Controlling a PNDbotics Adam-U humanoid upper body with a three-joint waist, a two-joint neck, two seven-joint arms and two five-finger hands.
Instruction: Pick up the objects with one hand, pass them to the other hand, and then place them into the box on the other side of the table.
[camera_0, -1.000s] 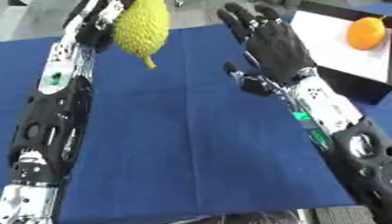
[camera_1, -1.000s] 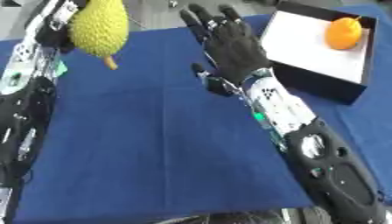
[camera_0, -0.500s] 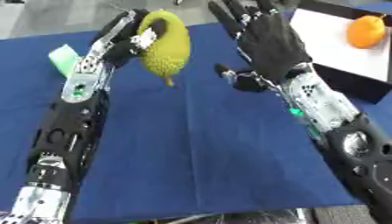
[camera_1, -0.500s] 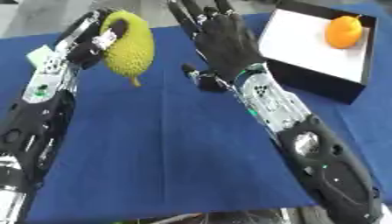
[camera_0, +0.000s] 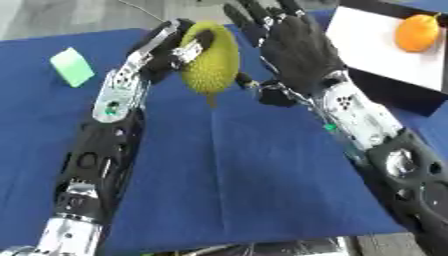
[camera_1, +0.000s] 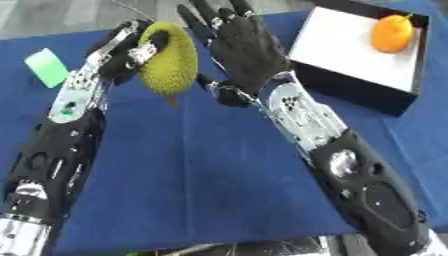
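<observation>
Above the blue tablecloth, near the far middle of the table, the left hand holds a bumpy yellow-green fruit in the air, its fingers curled round the upper part while the stem end points down. Just to the right of the fruit, the right hand is raised with its fingers spread and straight, palm turned toward the fruit; whether it touches the fruit is hard to tell, though the two look very close. At the far right stands a black box with a white floor, and an orange lies in its far corner. On the cloth at the far left, well apart from the hands, lies a small green block.
</observation>
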